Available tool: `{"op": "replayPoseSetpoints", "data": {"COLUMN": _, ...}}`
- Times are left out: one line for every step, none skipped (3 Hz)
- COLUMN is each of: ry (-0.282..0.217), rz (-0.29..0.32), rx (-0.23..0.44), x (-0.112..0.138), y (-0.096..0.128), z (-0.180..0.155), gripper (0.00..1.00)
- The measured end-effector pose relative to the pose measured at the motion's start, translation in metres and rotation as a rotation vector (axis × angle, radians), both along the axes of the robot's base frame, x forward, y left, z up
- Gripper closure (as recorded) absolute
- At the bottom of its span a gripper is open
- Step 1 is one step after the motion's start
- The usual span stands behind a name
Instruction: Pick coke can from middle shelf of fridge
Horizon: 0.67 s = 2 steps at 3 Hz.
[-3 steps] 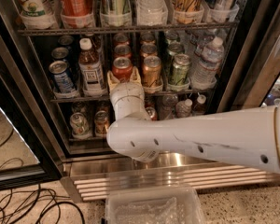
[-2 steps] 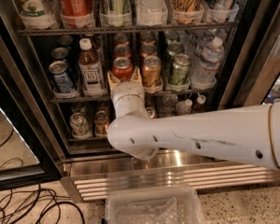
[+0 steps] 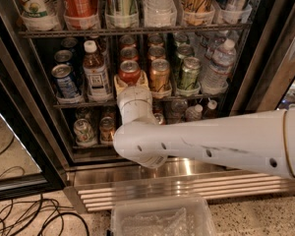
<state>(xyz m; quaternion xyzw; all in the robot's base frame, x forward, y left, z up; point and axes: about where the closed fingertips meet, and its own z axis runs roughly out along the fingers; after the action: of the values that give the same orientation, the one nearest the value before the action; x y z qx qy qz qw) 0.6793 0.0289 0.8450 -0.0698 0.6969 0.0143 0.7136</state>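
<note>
The coke can [image 3: 130,72], red with a silver top, stands at the front of the middle shelf [image 3: 78,103], a dark wire rack in the open fridge [image 3: 265,58]. My gripper [image 3: 131,85] is reached into the fridge at the can's lower half and straddles it, with the white wrist just below and in front. The can stands upright on the rack. More red cans stand in a row behind it. My white arm [image 3: 211,141] comes in from the right and covers part of the lower rack.
An orange-gold can [image 3: 160,75] and a green can [image 3: 189,73] stand right of the coke can, then a water bottle [image 3: 217,65]. A tea bottle [image 3: 96,70] and a blue can [image 3: 65,80] stand left. A clear plastic bin [image 3: 160,218] and cables [image 3: 19,220] lie on the floor below the steel grille [image 3: 187,188].
My gripper's fingers have closed in, and the coke can stands in the same place on the rack.
</note>
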Motion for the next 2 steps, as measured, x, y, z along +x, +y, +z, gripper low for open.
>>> {"op": "replayPoseSetpoints", "data": {"ry": -0.02, "rz": 0.006, "rx": 0.004, "x": -0.005, "y": 0.0, "z": 0.009, "gripper": 0.99}}
{"op": "replayPoseSetpoints", "data": {"ry": -0.069, "rz": 0.053, "rx": 0.025, "x": -0.017, "y": 0.005, "z": 0.029, "gripper": 1.0}}
